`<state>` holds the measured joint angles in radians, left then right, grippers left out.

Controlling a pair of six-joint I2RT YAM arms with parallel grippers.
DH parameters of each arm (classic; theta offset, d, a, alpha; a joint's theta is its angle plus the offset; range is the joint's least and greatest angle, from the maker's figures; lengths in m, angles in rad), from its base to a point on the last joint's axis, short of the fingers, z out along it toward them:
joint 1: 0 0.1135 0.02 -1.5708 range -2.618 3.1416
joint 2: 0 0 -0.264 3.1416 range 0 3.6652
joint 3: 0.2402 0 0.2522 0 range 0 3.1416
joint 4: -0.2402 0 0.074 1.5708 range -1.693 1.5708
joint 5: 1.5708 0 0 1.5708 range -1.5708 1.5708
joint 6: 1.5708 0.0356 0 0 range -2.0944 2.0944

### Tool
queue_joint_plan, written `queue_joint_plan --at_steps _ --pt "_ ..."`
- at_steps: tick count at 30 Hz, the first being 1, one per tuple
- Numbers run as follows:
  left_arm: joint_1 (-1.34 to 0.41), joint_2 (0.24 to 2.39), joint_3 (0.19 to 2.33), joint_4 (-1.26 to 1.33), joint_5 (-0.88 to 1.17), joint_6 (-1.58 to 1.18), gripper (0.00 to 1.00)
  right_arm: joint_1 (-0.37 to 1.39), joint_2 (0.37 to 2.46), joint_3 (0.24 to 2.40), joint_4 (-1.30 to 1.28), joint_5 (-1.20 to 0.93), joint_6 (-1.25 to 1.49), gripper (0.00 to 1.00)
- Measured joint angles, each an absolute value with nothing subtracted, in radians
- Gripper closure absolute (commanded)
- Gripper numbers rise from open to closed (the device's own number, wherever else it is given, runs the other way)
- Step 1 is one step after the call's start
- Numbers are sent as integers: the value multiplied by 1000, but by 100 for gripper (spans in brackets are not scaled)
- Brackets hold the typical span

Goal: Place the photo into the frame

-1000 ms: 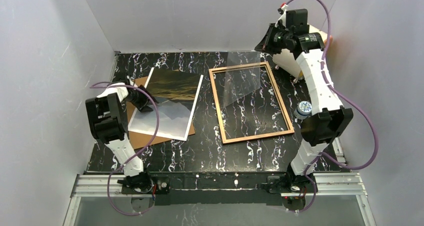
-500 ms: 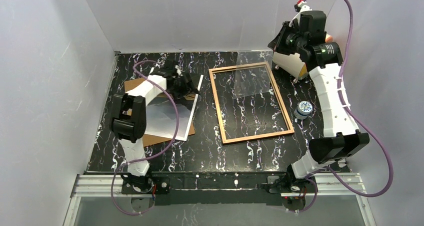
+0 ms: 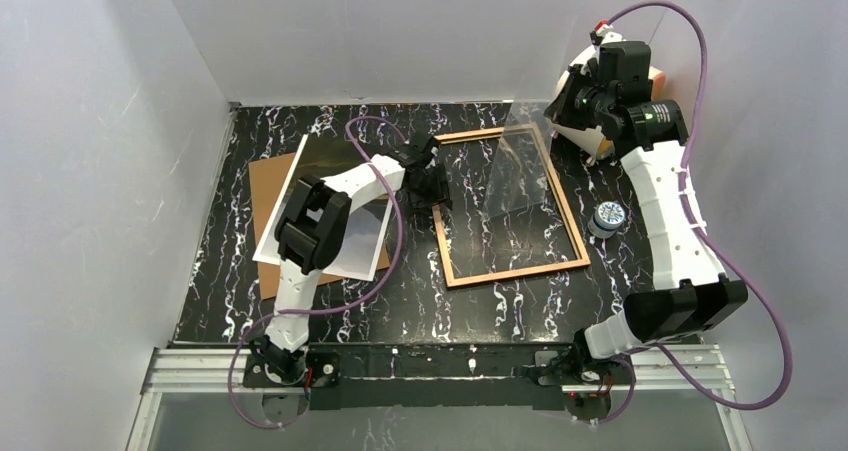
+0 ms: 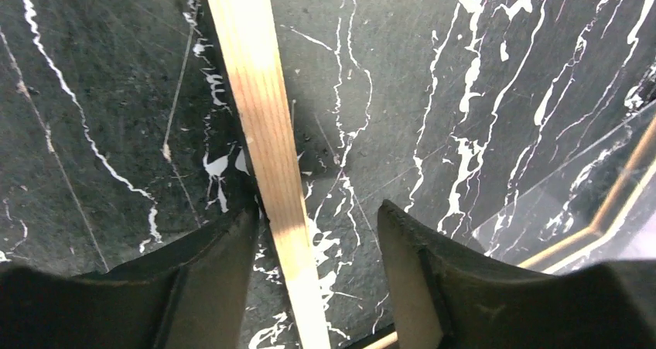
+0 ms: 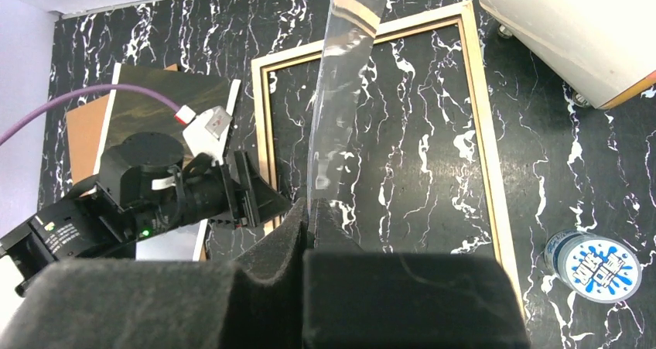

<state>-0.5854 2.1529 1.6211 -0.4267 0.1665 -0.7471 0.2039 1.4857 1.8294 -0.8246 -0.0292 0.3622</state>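
Note:
The frame (image 3: 515, 268) lies flat on the black marble table, light wood face up, and its rail also shows in the right wrist view (image 5: 483, 124). My left gripper (image 3: 428, 183) is open and straddles the frame's left rail (image 4: 263, 132) near its far corner; the left finger (image 4: 209, 279) is close to the rail and the right finger (image 4: 410, 272) stands apart. My right gripper (image 5: 309, 217) is shut on the clear pane (image 5: 340, 94) and holds it tilted above the frame (image 3: 505, 166). The photo (image 3: 335, 211) lies on the brown backing board (image 3: 265, 186) to the left.
A white object with an orange edge (image 3: 585, 131) stands at the back right, close to my right arm. A small round blue-and-white can (image 3: 607, 216) sits right of the frame. White walls enclose the table on three sides.
My left arm has swung from the photo's left side across to the frame's left rail. My right arm has shifted a little at the back right, still holding the pane up.

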Motion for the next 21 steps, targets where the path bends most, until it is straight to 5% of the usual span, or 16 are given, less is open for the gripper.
queue_joint_plan --at_steps 10,21 --pt "-620 2206 1721 -555 13 -675 74 204 1451 1816 -825 -43 371 99" --pt "-617 2249 1808 -649 -56 -529 78 204 1451 1816 -819 -165 395 99"
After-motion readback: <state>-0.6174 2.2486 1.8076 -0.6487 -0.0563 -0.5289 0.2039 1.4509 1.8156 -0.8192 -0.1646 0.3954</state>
